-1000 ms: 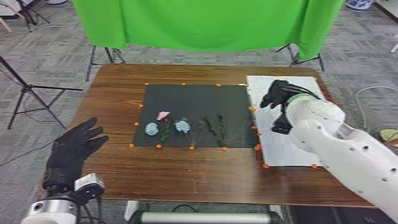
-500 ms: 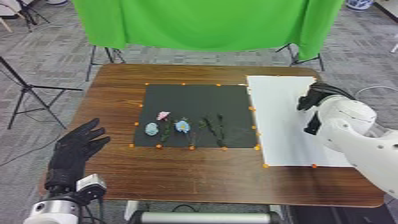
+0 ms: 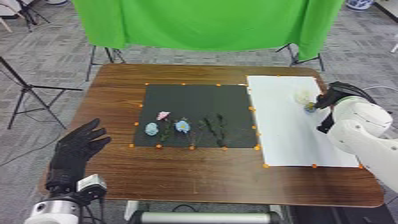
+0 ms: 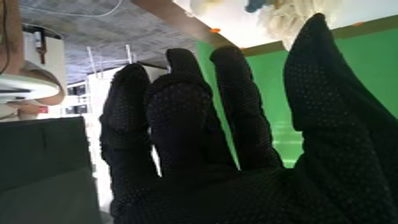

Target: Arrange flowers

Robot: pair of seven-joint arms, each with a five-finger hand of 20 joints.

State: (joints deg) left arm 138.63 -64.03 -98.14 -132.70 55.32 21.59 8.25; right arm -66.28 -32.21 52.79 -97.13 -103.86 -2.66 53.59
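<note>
"What is spread on the surface (image 3: 178, 177)?"

"A white sheet (image 3: 293, 135), with a smaller dark sheet (image 3: 195, 95) beside it."

"And the hands?"

"At the outer side of the white sheet, the right hand (image 3: 334, 98) is held with fingers straight and released, nothing grasped. The left hand's (image 3: 71, 147) fingers are spread too."

"Where are the flowers?"

"A pale flower (image 3: 304, 97) and a smaller bluish flower (image 3: 310, 107) are set just beside the right hand; green sprigs (image 3: 221, 131), a blue flower (image 3: 182, 126) and a pink flower (image 3: 163, 115) are laid on the dark sheet."

"How should they be handled?"

"As light, soft, probably easily crushed; thin stems are best pinched low, petals left unsqueezed."
</note>
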